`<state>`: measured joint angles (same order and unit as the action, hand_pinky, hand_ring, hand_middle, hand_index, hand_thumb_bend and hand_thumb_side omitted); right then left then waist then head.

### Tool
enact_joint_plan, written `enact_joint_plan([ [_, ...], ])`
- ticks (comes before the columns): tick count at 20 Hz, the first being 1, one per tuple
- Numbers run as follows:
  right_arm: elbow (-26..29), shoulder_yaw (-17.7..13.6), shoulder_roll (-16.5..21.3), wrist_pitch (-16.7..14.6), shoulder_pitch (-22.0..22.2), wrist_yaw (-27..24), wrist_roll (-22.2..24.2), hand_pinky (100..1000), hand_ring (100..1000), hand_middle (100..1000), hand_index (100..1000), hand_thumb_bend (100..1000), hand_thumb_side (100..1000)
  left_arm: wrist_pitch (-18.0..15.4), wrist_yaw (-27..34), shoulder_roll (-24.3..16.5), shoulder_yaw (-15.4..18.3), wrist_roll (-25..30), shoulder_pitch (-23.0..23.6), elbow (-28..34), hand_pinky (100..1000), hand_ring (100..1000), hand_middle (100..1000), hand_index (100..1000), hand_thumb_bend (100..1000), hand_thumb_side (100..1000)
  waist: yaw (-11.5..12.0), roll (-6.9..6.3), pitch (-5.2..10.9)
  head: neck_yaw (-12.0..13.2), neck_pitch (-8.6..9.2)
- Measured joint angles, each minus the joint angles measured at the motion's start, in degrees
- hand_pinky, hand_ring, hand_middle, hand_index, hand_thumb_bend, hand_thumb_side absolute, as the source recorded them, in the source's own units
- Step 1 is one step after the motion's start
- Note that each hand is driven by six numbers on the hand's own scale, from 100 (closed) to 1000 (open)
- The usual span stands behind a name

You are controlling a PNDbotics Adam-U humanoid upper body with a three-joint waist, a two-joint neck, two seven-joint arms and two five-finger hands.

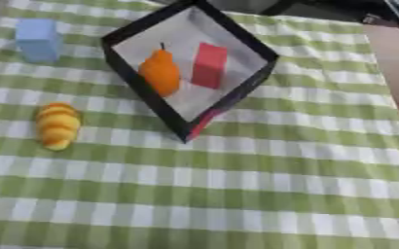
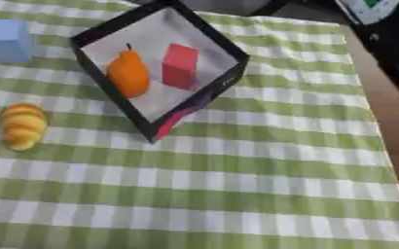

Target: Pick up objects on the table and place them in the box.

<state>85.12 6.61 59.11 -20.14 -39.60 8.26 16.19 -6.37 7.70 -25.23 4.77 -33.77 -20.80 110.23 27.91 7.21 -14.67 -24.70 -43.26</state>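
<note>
A ridged yellow croissant toy [image 1: 57, 125], likely light and stiff, awaits a mid-body grasp outside the box [image 1: 133, 29]; no hand near it.

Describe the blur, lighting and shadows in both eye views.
Left eye view: soft all over, the orange pear and red block in the box blurred at their edges; even light, faint shadows. Right eye view: equally soft, the ridged yellow piece smeared; no glare.

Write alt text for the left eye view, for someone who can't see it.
A black-rimmed box holds an orange pear and a red block. Left of it, on the green checked cloth, lie a blue block and a croissant.
</note>
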Motion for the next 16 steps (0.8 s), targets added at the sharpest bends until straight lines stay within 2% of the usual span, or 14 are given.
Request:
enact_joint_plan([
  [8, -3.5, 1.2, -3.7, -1.2, -2.8, 5.6, 0.1, 644, 585, 602, 761, 100, 102, -0.6, -1.5, -0.1, 0.7, -1.2, -1.7, 2.1, 771, 757, 840, 775, 406, 465, 2.7, 0.47, 0.05, -3.3, -0.03],
  [16, -6.3, 2.4, -6.7, -3.1, -3.5, 12.7, -0.1, 651, 599, 617, 763, 100, 122, -0.9, -3.2, -0.1, 0.9, -1.8, -2.8, 3.2, 784, 764, 840, 776, 420, 447, 2.8, 0.74, -0.01, -3.5, 0.07],
])
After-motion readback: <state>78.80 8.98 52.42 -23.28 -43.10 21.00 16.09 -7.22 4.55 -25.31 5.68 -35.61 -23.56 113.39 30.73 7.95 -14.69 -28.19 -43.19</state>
